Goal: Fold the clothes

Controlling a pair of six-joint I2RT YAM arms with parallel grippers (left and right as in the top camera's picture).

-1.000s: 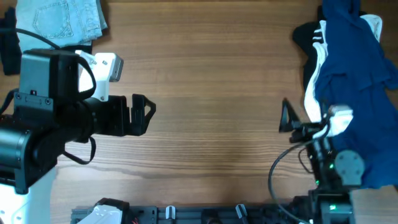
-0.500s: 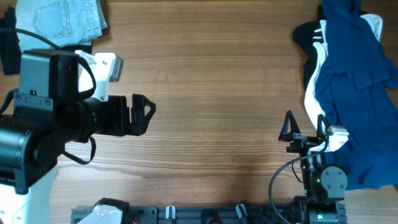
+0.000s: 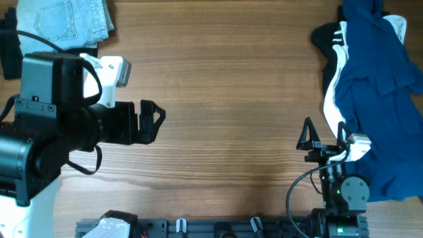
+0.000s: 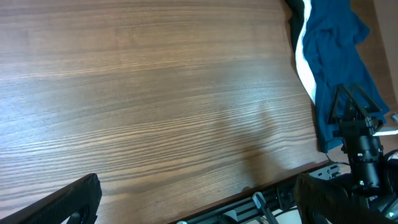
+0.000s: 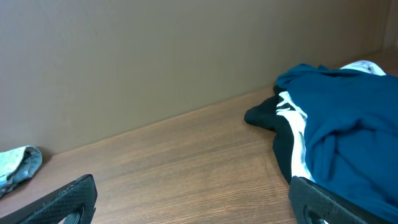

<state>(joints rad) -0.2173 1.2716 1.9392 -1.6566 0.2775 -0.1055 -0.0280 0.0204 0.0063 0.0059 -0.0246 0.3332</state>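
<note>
Folded light-blue denim jeans [image 3: 63, 20] with a stitched pocket lie at the table's far left corner; they show small in the right wrist view [image 5: 18, 165]. A pile of navy, white and black garments [image 3: 370, 86] lies along the right side, also in the left wrist view [image 4: 329, 62] and the right wrist view [image 5: 336, 137]. My left gripper [image 3: 153, 122] is open and empty over the left-middle of the table. My right gripper [image 3: 324, 135] is open and empty near the front right, just left of the navy pile.
The wooden table [image 3: 225, 92] spans the view. A black rail with clips [image 3: 218, 227] runs along the front edge. A black garment's edge [image 3: 8, 56] peeks out at the far left. A plain wall [image 5: 155, 56] stands behind the table.
My right arm drew back toward the front edge and its gripper now points up the table; it has been still for the last half second. The left arm has not moved.
</note>
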